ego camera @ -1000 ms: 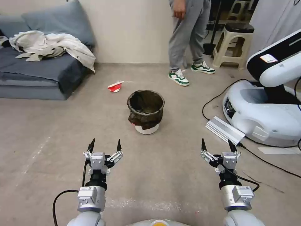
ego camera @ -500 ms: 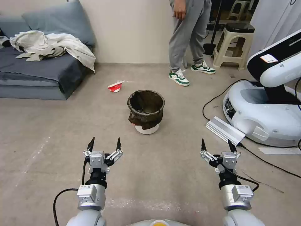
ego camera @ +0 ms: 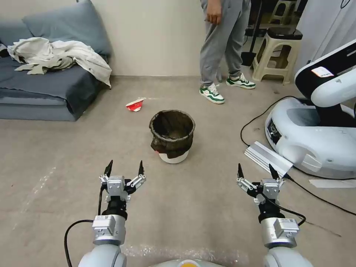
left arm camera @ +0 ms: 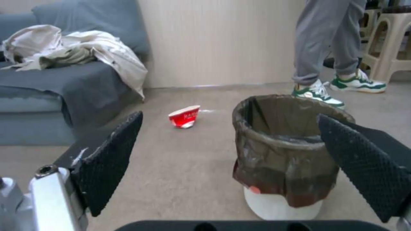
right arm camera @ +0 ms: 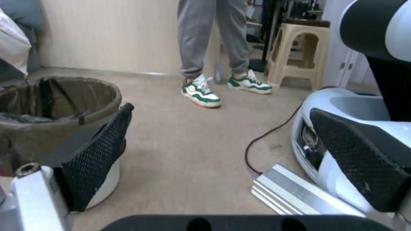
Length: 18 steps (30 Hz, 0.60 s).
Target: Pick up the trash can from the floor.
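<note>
While both arms reach forward, fingers (ego camera: 108, 168) spread, trash can (ego camera: 172, 135) stands ahead.

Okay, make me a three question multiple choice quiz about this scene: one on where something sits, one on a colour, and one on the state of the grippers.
1. Where does the trash can stand?
A. on the sofa
B. on the floor, ahead of and between the two grippers
C. on the stool

2. What colour is the crushed cup lying beyond the trash can?
A. red and white
B. blue
C. yellow

3. How are the left gripper and the right gripper?
A. both shut on the trash can
B. one shut, one open
C. both open and holding nothing

Answers: 1 B, the head view shows the can upright on bare floor, clear of both grippers. 2 A, the left wrist view shows its red side and white rim. 3 C, each gripper's fingers are spread wide with only air between them.
</note>
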{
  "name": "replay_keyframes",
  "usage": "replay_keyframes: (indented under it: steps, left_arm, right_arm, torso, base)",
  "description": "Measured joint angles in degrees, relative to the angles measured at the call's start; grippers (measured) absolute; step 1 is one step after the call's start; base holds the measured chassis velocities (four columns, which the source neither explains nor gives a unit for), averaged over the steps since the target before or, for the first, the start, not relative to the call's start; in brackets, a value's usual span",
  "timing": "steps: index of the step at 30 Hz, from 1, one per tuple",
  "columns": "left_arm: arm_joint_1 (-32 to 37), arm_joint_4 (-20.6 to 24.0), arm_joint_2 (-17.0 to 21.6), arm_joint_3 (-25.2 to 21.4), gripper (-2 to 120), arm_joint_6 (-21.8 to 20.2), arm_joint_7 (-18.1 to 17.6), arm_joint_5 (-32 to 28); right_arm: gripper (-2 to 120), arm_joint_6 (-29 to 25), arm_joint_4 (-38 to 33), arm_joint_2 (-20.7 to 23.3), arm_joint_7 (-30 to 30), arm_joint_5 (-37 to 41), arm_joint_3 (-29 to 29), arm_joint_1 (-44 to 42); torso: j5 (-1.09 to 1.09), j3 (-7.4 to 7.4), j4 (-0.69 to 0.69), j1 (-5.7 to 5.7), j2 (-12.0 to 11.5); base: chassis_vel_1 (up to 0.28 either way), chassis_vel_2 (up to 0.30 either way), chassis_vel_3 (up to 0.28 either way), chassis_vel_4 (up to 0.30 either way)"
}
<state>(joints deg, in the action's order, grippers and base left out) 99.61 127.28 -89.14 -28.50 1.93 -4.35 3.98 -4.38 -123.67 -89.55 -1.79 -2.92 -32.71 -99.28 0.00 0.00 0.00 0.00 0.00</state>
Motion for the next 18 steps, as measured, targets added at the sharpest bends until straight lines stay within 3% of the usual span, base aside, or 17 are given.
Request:
replay_keyframes:
  steps: [18]
  left_arm:
    - [-0.7, 0.1, 0.2, 0.0, 100, -0.9, 0.1, -0.1]
  right_arm:
    - [100, -0.1, 0.2, -0.1, 0.0, -0.4, 0.5, 0.2]
  torso:
    - [0.0, 0.0, 0.0, 0.0, 0.0]
  base:
    - [-0.126, 0.124, 0.125, -0.124]
